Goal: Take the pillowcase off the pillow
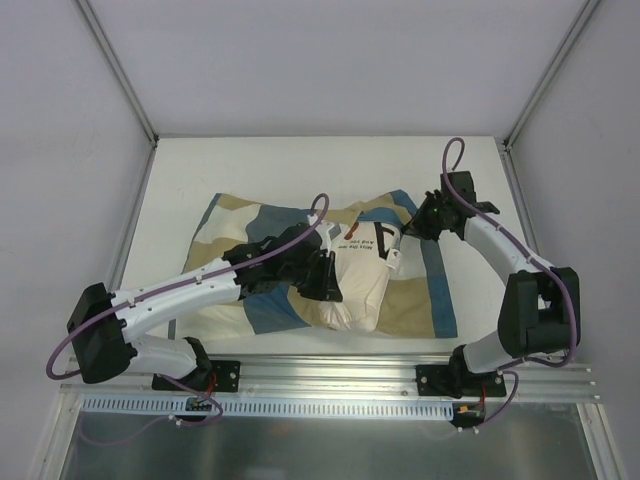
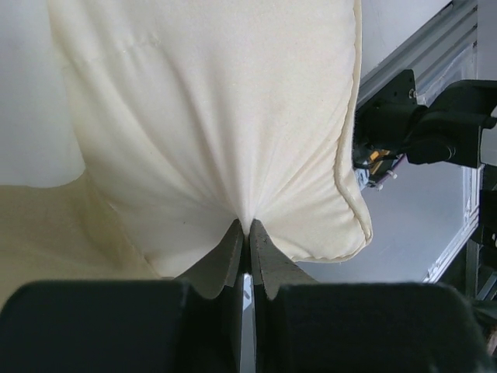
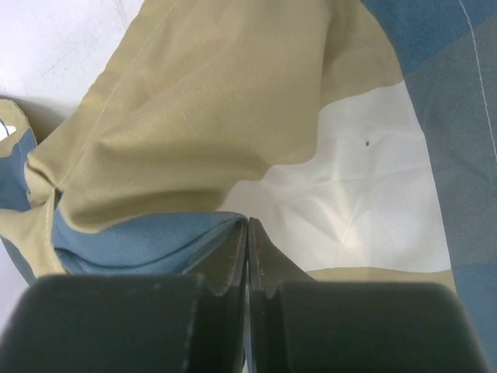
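Observation:
The checked blue, tan and cream pillowcase (image 1: 425,300) lies spread across the table. The cream pillow (image 1: 358,290) sticks out of it toward the near edge, and a small printed label shows on its far part. My left gripper (image 1: 328,278) sits on the pillow's left side. In the left wrist view this gripper (image 2: 247,227) is shut on a pinched fold of the pillow (image 2: 217,116). My right gripper (image 1: 412,226) is at the pillowcase's far right part. In the right wrist view it (image 3: 248,223) is shut on a fold of the pillowcase (image 3: 194,116).
The white table (image 1: 300,165) is bounded by metal frame posts at the back corners. An aluminium rail (image 1: 330,375) carrying both arm bases runs along the near edge. The right arm's base (image 2: 419,128) shows beyond the pillow's corner in the left wrist view.

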{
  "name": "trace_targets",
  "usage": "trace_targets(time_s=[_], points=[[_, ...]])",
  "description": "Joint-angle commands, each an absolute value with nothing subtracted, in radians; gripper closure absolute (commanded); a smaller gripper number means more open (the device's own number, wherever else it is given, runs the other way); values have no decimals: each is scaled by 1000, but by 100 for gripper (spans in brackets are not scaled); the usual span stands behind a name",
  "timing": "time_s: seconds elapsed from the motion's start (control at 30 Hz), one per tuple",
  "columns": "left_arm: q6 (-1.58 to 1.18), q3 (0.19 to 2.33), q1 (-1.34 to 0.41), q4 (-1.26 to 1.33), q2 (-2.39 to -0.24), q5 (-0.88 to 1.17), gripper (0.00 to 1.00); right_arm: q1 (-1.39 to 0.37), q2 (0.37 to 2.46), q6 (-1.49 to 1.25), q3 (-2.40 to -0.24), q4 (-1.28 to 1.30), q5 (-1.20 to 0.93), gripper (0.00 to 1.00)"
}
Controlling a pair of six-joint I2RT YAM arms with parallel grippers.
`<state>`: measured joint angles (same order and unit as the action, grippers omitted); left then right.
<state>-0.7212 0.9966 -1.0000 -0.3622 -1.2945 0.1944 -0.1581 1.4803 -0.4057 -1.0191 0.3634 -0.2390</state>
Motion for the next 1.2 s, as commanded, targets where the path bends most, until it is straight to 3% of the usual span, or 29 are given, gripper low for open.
trace_targets(time_s=[0.0,0.37,0.77,0.8,0.83,0.87,0.9,0.97,1.0,1.1,1.13,1.17], points=[[-713,957,-1019,-476,-1233,325,100,-104,1535,-390,-1118,218,-144,99],[-724,919,-1020,-474,-1184,325,100,-95,1680,-379,-1198,216,-215,99],[-709,1143,-979,-476,-1342,285,100,-95,1497,-361,-1002,228,-224,97],[-704,1156,-977,-476,-1354,287,100,-95,1482,-359,-997,239,-224,76],[-697,1167,-977,-476,-1382,293,100,-94,1464,-360,-993,250,-225,62],[-693,1187,-977,-474,-1393,302,100,-92,1418,-360,-977,253,-225,36],[-690,1198,-977,-474,-1407,307,100,-91,1392,-360,-973,259,-221,25],[-675,1224,-977,-474,-1442,322,100,-84,1320,-350,-973,302,-206,13],[-669,1235,-977,-476,-1466,359,100,-72,1299,-344,-973,322,-207,11],[-646,1269,-979,-479,-1493,403,75,-32,1204,-331,-916,377,-236,8],[-644,1275,-979,-479,-1491,402,51,-22,1177,-328,-896,386,-254,7],[-640,1278,-979,-479,-1485,399,36,-17,1126,-327,-858,399,-261,6]])
